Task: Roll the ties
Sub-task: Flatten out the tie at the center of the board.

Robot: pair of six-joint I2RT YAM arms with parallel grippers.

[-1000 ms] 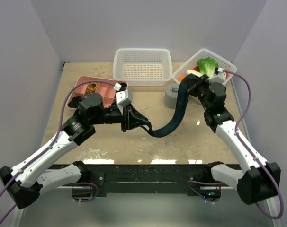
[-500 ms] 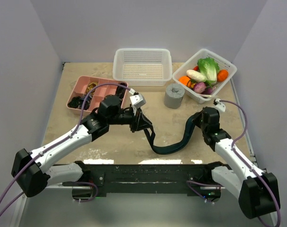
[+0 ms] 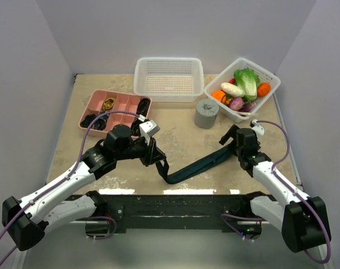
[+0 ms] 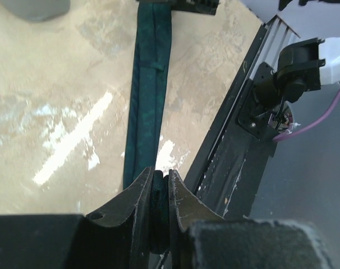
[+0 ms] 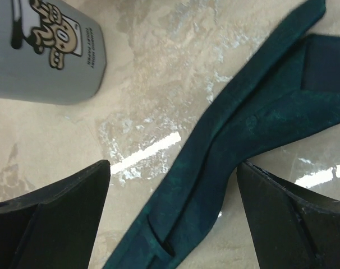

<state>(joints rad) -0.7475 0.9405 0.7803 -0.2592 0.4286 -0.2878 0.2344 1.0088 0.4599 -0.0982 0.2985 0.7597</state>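
One dark teal tie (image 3: pixel 197 166) lies stretched flat across the table, running from my left gripper to my right one. My left gripper (image 3: pixel 160 164) is shut on its narrow end; the left wrist view shows the fabric pinched between the fingers (image 4: pixel 159 193) and the tie (image 4: pixel 147 89) leading away over the table. My right gripper (image 3: pixel 228 141) is open above the wide end. In the right wrist view the tie (image 5: pixel 237 151) lies loose on the table between the spread fingers (image 5: pixel 282 218), touching neither.
A grey cylinder (image 3: pixel 206 114) stands behind the tie, and shows at top left in the right wrist view (image 5: pixel 44 50). A white basket (image 3: pixel 169 78), a vegetable basket (image 3: pixel 242 88) and a pink tray (image 3: pixel 115 109) line the back. The table's black front rail (image 3: pixel 175 203) runs close by.
My right gripper has let go of the tie's wide end and opened. Both arms came down and towards the front, and the tie went from a hanging loop to lying flat.
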